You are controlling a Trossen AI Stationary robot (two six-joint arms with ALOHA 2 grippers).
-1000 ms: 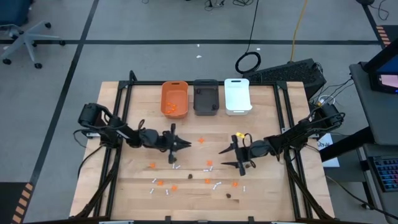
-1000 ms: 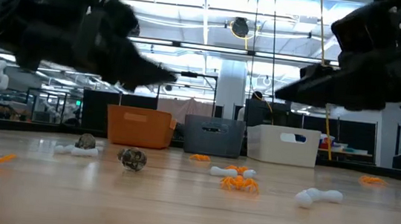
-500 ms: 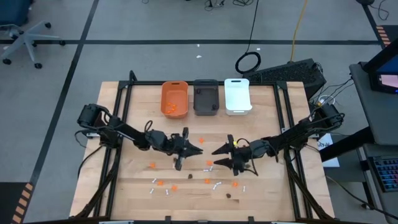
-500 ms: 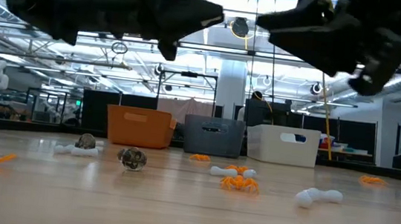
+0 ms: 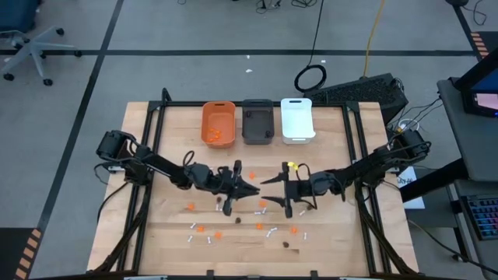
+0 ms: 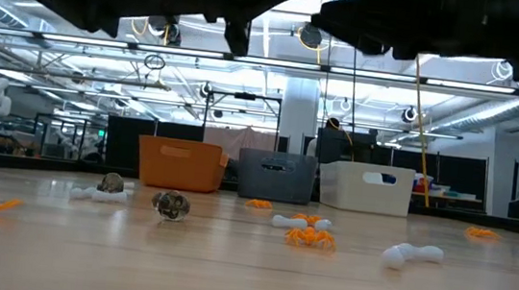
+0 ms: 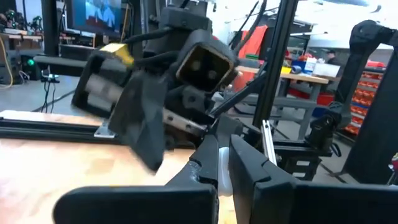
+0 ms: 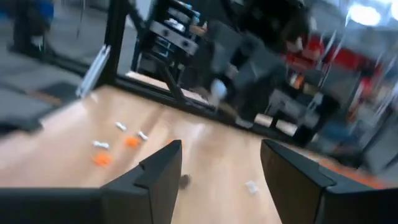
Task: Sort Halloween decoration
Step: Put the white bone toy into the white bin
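Tiny orange, dark and white plastic Halloween decoration pieces (image 5: 263,205) lie scattered mid-table w/ a few already in the orange plastic bin (image 5: 219,123). Prob. light, stiff, slippery; pinch across middle. Left gripper (image 5: 250,189) pressed together over centre, right gripper (image 5: 274,192) spread, facing it, empty.

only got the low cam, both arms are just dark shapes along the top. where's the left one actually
Observer: From above, the left gripper is over mid-table, in front of the dark grey bin, and its own wrist view shows its fingers shut.
Operator: and the right one, carrying anything
Observer: No. Its wrist view shows the right gripper open with nothing between the fingers. From above it faces the left one, nearly tip to tip.
Operator: anything in the bins yet, i only see their fronts
Observer: The high view shows orange pieces inside the orange bin.
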